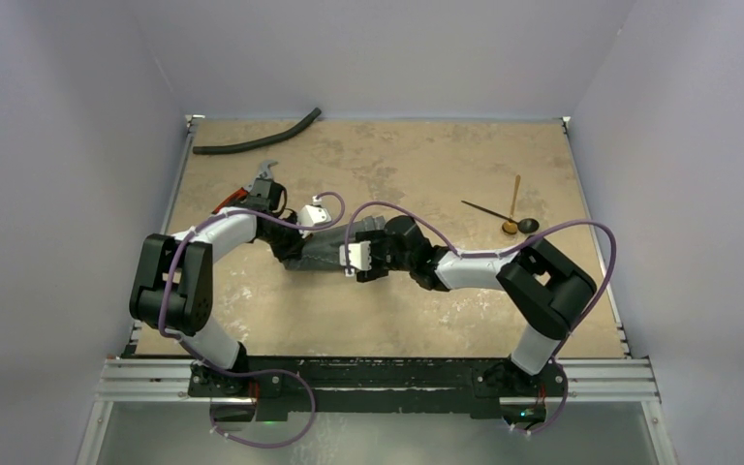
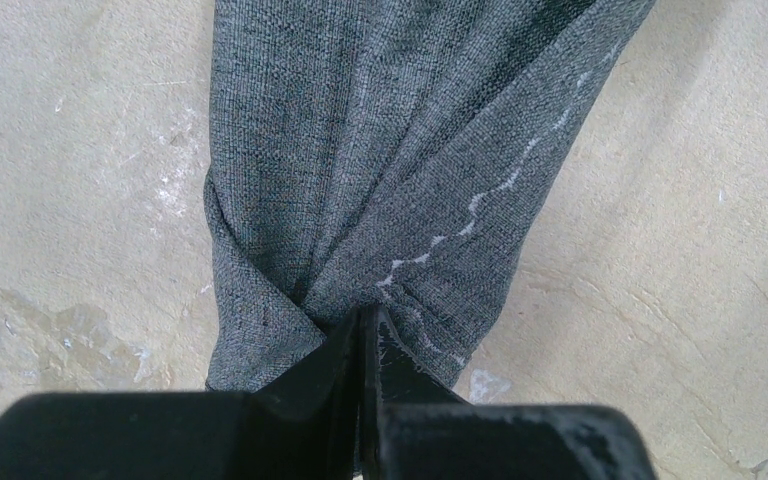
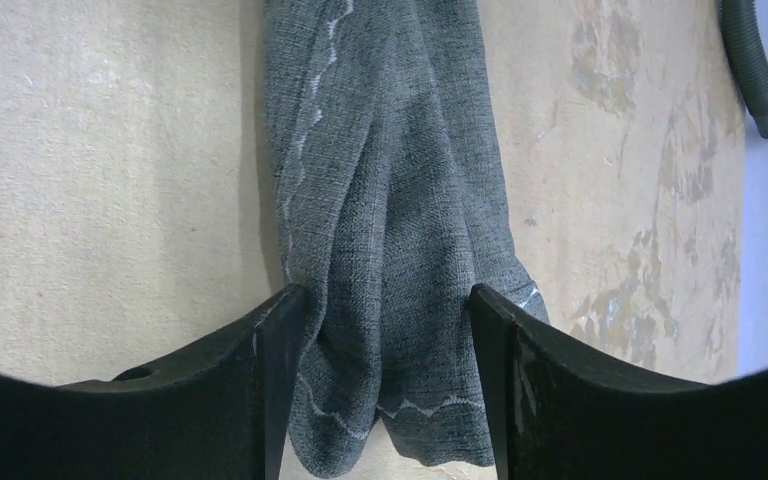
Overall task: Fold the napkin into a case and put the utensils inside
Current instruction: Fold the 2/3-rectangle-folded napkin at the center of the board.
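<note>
The grey napkin lies bunched into a long roll on the table's middle, stretched between my two grippers. My left gripper is shut on one end; in the left wrist view its tips pinch the gathered napkin. My right gripper straddles the other end. In the right wrist view its jaws stand apart with the bunched napkin filling the gap and touching both fingers. The utensils lie at the right: a black spoon and a gold one, crossing each other.
A long black hose lies along the far left edge, its end showing in the right wrist view. A red-handled wrench sits behind my left wrist. Walls enclose the table on three sides.
</note>
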